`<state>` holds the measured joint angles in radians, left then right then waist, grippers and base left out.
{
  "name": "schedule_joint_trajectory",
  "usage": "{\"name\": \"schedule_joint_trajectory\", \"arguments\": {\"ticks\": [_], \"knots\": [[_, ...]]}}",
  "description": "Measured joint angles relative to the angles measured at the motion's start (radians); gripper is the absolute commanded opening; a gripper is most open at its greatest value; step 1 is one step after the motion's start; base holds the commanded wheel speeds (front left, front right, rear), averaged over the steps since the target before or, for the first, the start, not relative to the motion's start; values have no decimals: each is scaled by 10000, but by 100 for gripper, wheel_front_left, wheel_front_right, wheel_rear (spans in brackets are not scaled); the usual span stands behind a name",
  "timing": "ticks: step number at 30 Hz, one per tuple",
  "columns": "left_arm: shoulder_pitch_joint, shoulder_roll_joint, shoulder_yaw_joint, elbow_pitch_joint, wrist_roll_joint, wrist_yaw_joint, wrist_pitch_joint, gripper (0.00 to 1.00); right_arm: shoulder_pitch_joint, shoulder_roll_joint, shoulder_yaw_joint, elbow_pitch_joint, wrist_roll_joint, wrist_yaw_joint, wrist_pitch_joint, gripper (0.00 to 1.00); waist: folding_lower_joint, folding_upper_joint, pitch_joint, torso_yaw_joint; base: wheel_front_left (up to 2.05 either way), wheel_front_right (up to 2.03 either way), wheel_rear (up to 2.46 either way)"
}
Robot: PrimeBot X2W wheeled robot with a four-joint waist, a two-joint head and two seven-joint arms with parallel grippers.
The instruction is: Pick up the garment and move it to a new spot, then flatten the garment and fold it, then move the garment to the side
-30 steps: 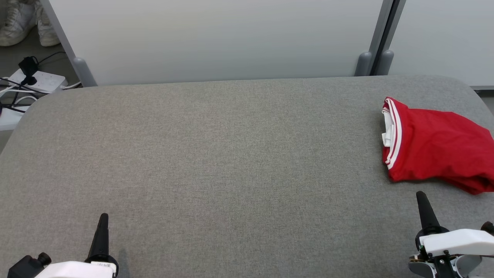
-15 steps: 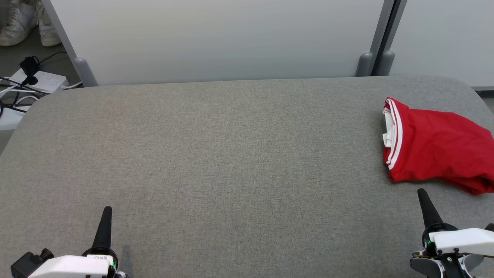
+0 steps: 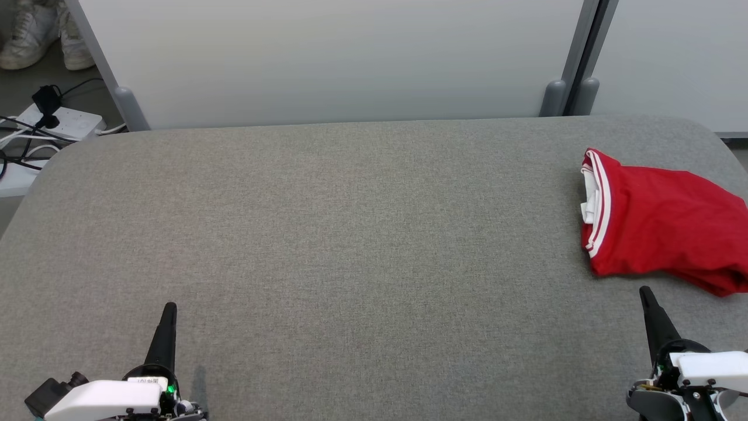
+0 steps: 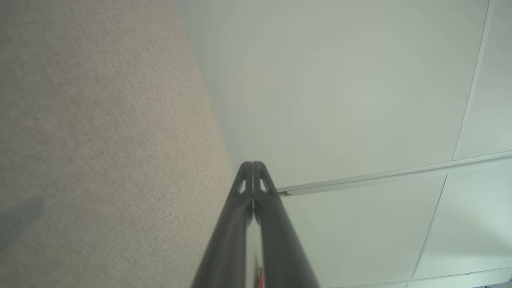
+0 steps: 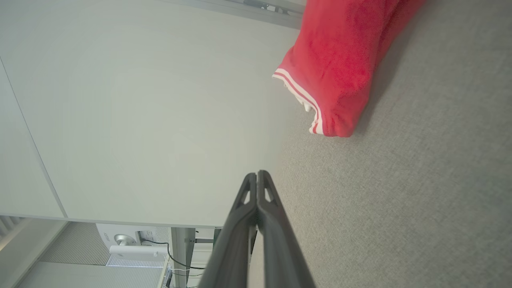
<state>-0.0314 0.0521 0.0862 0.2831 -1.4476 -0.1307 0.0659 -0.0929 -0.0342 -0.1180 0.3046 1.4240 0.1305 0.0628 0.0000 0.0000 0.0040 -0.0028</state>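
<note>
Although two grippers are in the head view, one garment (image 3: 660, 222) is all that lies on the single grey fabric-covered table (image 3: 350, 234). It sits at the table's right side, towards the far edge, and runs off the right border of the view. Its long axis goes left to right across the table. The end trimmed with two white stripes faces left, towards the table's middle, and a bit of white lining shows there. The cloth is bright red, folded into a soft, thick bundle with a few shallow creases.

The left gripper (image 3: 169, 310) hovers near the table's front left with its fingers pressed together and nothing between them. The right gripper (image 3: 645, 292) is likewise closed and empty, its tip just in front of the garment but apart from it. Beyond the table's far left corner are two white shoes (image 3: 35, 35) and one power strip (image 3: 58, 121) on the floor.
</note>
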Motion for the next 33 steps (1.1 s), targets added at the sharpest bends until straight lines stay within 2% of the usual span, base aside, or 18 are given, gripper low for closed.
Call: {"name": "schedule_joint_trajectory", "arguments": {"ticks": [13, 33], "knots": [[-194, -98, -6, -115, -1536, 0, 397, 0, 3, -13, -100, -297, 1720, -2, 426, 0, 0, 0, -9, 28, 0, 0, 0], [-194, -105, -6, -115, -1561, 0, 397, 0, 4, -13, -107, -299, 1730, -2, 426, 0, 0, 0, -9, 28, 0, 0, 0]]}}
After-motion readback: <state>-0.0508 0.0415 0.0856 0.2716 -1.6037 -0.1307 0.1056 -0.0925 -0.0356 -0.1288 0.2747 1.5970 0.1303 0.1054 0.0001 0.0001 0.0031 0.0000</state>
